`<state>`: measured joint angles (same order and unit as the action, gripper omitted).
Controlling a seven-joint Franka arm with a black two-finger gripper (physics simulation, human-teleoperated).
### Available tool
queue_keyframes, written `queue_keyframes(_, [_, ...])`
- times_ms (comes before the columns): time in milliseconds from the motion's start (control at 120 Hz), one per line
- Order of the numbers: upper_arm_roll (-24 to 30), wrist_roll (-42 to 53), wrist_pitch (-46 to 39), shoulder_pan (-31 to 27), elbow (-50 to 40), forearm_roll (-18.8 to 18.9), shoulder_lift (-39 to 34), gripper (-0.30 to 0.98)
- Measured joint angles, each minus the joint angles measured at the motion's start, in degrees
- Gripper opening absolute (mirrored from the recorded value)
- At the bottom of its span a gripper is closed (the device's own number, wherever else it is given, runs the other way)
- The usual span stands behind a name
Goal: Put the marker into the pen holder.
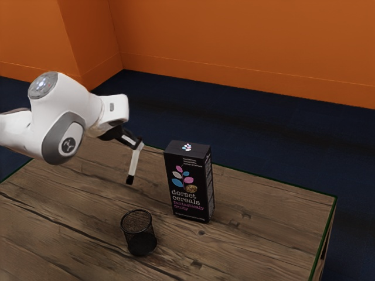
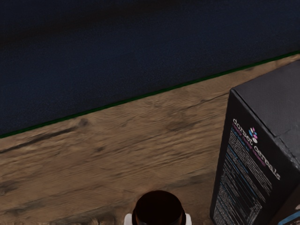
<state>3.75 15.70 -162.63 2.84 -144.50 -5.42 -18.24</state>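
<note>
Pen holder: a black wire-mesh cup (image 1: 139, 232), round and open at the top, stands upright on the brown wooden table (image 1: 70, 216); through its mouth we see its own inner mesh.
Marker: ours is a slim white stick with a black end (image 1: 134, 164); it hangs in the air outside the cup, slightly tilted, black end down, well apart from the cup's rim.
Jaws: our black two-finger gripper (image 1: 138, 143) pinches the marker near its upper end.
Cereal box: a tall black carton with coloured leaves and "dorset cereals" lettering (image 1: 189, 182) stands upright near the cup, its top closed, so its contents are hidden from us.
Hand's view: in the wrist view we see the carton standing to one side of the marker's dark round end, with the table's green edge and dark blue floor (image 2: 117, 51) beyond.
</note>
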Motion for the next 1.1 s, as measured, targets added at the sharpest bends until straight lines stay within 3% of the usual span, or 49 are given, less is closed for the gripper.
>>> queue_keyframes(283, [7.1,0.7,-3.5,0.0,-8.3,-6.5,-5.9,-0.1])
queue_keyframes(642, [9.5,1.3,-4.7,0.0,-14.1,-10.5,-7.3,-0.1])
queue_keyframes(875, [9.1,1.6,-3.8,-0.1,-13.1,-11.0,-5.5,0.37])
queue_keyframes(950, [3.4,1.6,3.7,-0.1,-1.7,-10.7,-1.6,0.47])
queue_keyframes(1033, [-6.4,0.6,21.5,-0.4,34.4,-4.6,16.5,0.54])
queue_keyframes(1100, [-11.0,-0.4,34.9,-1.5,54.2,-0.9,24.3,0.58])
